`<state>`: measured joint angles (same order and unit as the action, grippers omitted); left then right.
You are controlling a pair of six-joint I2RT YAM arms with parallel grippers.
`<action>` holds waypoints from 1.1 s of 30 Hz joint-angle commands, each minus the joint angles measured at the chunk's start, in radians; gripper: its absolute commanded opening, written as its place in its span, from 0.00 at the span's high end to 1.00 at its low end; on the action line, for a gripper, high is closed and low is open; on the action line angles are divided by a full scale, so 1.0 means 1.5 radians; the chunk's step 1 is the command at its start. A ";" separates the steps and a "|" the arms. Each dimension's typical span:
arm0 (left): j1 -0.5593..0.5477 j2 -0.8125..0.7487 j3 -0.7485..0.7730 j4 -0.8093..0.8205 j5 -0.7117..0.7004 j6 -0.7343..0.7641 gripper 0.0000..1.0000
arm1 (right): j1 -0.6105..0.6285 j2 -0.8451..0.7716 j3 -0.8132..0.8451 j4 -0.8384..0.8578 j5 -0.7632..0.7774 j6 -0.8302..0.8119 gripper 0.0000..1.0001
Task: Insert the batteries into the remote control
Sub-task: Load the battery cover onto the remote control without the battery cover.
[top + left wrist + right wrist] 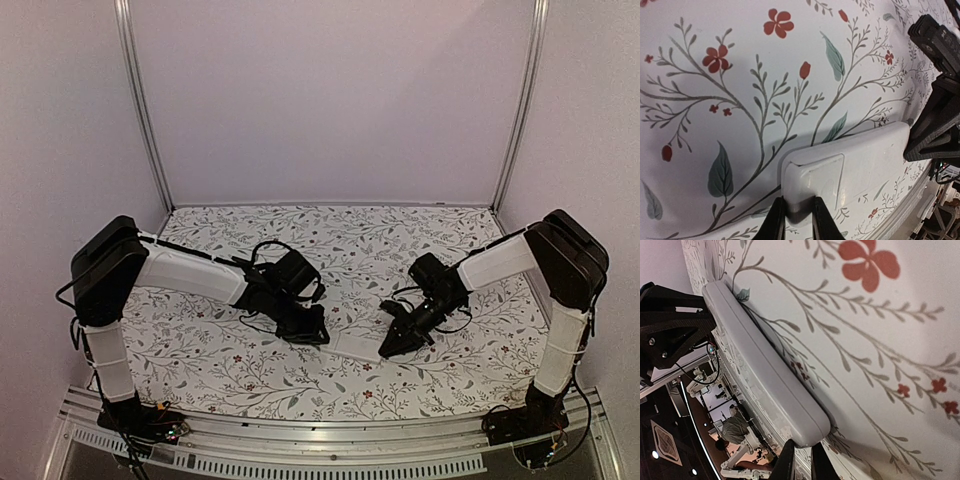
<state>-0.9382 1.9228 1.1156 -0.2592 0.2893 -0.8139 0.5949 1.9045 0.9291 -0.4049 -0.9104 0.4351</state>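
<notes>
Well, the remote [355,346] lies low in the middle of the top view, back up on the flowered cloth [230,365], bridging the two grippers. The left gripper [798,204] is clenched on its near end: in the left wrist view both fingers stand at the bottom centre with the white shell pinched between them. The right gripper [801,452] is nearly closed with the remote's other end between its fingertips. Its tips sit just at the remote's other end, and whether they touch it I cannot tell.

By its look the remote is a light, stiff plastic shell, smooth and probably slippery, so a pinch on one end could let it pivot or slide. Better holds are the long side edges, clear of the cover [816,181]. The cover is thin and likely to flex or snap if pried hard; a fingertip at its seam seems the place to work it.

The left wrist view alone shows the cover's outline on the back, seemingly in place. The right wrist view alone shows the remote edge-on, running from upper left to bottom centre, with shadow beneath it. Only the top view gives both arms together. No view shows the batteries.
</notes>
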 commanded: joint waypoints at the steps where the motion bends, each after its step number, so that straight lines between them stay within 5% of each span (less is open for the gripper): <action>1: -0.066 0.069 -0.015 0.018 0.078 0.005 0.83 | 0.006 0.029 0.026 0.055 0.069 0.011 0.91; 8: -0.054 0.059 -0.025 0.007 0.064 -0.007 0.82 | -0.004 0.027 0.028 0.048 0.076 0.006 0.91; 14: -0.029 0.019 -0.032 -0.030 0.024 0.014 0.69 | -0.013 0.024 0.028 0.034 0.083 -0.001 0.86; 23: 0.005 -0.041 -0.027 -0.076 -0.032 0.040 0.64 | -0.033 0.002 0.013 0.004 0.112 -0.017 0.61; 33: 0.005 -0.040 -0.021 -0.063 -0.030 0.044 0.67 | -0.031 -0.007 0.010 -0.002 0.096 -0.021 0.71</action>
<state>-0.9360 1.8717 1.0901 -0.3523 0.2462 -0.7643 0.5514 1.8900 0.9611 -0.3927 -0.8310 0.4122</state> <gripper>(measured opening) 0.338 0.305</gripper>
